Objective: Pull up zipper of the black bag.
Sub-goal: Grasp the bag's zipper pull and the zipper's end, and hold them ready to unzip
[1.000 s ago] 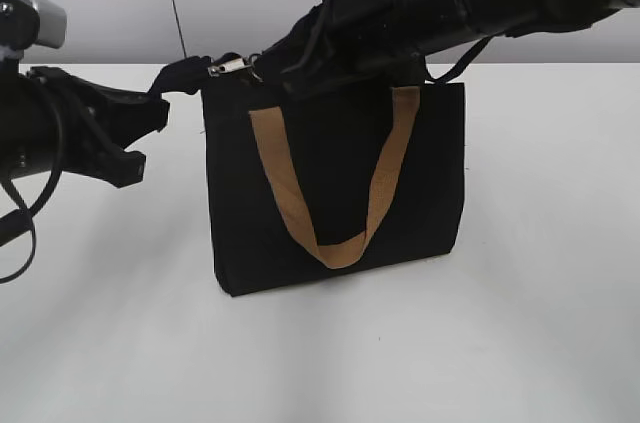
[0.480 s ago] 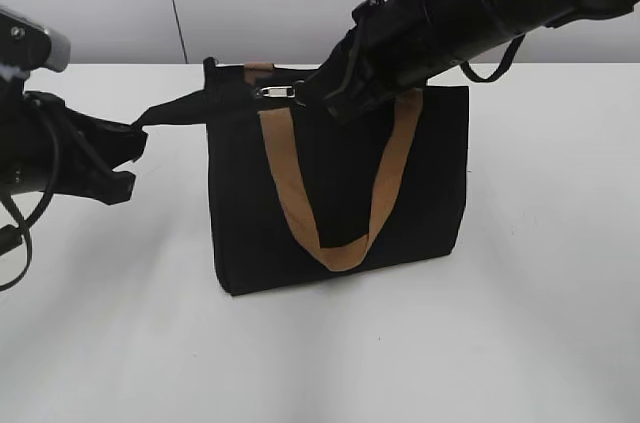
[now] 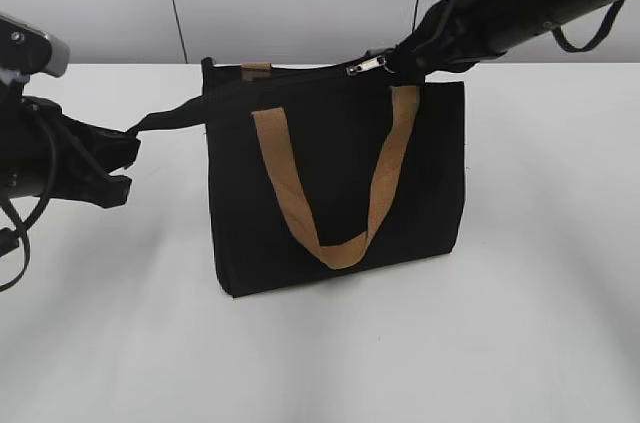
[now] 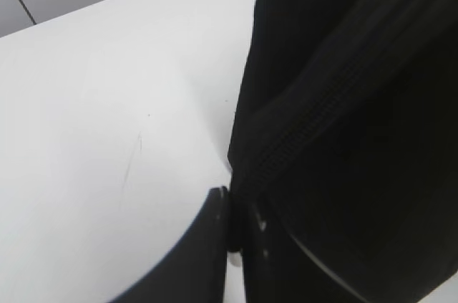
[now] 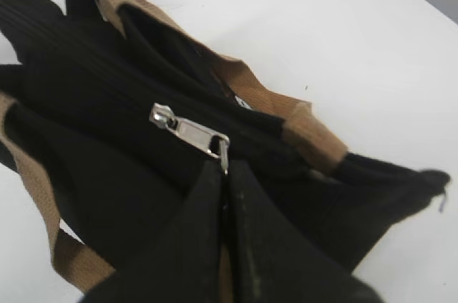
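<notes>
The right gripper's [image 5: 226,174] fingers [image 5: 193,246] are pressed together on the silvery pull tab [image 5: 189,132] of the zipper [image 3: 300,80], the tab pointing away from the fingertips along the bag's top. In the exterior view the tab [image 3: 366,66] sits a little right of the middle of the top edge, well short of the right-hand corner of the black bag [image 3: 335,178]. The left gripper [image 4: 232,228] has its fingers [image 4: 207,246] closed on the black fabric tail [image 3: 165,120] that runs off the bag's left top corner, drawn out taut toward the left edge of the worktop [image 3: 320,353].

The bag stands upright near the middle of the white worktop, somewhat nearer the far edge, its long axis running left to right and its broad front facing the near edge. The zipper runs along that same axis; in the left wrist view its teeth [image 4: 308,124] appear meshed at the left end. One tan handle [image 3: 335,183] hangs down the front in a loop; the other [image 5: 286,113] lies along the far side of the top. Nothing else stands near the bag. Whether the bag holds anything cannot be told.
</notes>
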`<state>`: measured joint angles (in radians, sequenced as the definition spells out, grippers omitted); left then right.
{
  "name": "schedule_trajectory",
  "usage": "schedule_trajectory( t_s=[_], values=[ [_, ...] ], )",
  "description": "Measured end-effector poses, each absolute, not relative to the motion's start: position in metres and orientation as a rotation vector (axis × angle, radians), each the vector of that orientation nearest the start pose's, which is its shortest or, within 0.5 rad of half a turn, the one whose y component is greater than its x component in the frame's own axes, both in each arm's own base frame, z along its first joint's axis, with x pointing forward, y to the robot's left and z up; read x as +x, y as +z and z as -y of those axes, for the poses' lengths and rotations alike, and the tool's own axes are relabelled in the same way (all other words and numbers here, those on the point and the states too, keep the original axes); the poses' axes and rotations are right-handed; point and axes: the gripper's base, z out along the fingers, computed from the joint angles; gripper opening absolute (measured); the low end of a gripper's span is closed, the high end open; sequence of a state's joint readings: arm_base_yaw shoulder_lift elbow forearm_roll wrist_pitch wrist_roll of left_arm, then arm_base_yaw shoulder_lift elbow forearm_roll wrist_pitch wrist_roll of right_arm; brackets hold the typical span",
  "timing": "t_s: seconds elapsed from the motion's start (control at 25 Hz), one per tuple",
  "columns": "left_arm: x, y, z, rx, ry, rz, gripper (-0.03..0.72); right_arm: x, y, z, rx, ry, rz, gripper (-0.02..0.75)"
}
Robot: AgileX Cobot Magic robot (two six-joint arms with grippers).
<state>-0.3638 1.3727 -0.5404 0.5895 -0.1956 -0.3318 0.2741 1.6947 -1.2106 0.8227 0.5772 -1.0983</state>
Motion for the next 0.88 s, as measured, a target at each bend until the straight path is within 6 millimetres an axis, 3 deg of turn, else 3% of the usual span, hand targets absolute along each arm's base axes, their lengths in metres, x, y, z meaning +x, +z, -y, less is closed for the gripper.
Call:
schedule_trajectory(
  t_s=[0.32, 0.64, 0.76, 0.88],
  values=[
    [0.237, 0.204, 0.100, 0.709, -0.181, -2.038, 0.015, 0.354, 0.260, -0.088, -0.788, 0.467, -2.251, -0.001],
    [0.237, 0.204, 0.100, 0.704, -0.182, -2.040, 0.015, 0.351, 0.260, -0.091, -0.789, 0.509, -2.268, 0.003],
    [0.237, 0.203, 0.099, 0.634, -0.197, -2.074, 0.029, 0.349, 0.262, -0.097, -0.805, 0.515, -2.263, 0.097],
    [0.237, 0.202, 0.097, 0.535, -0.221, -2.118, 0.164, 0.344, 0.269, -0.102, -0.802, 0.530, -2.255, 0.283]
  ],
)
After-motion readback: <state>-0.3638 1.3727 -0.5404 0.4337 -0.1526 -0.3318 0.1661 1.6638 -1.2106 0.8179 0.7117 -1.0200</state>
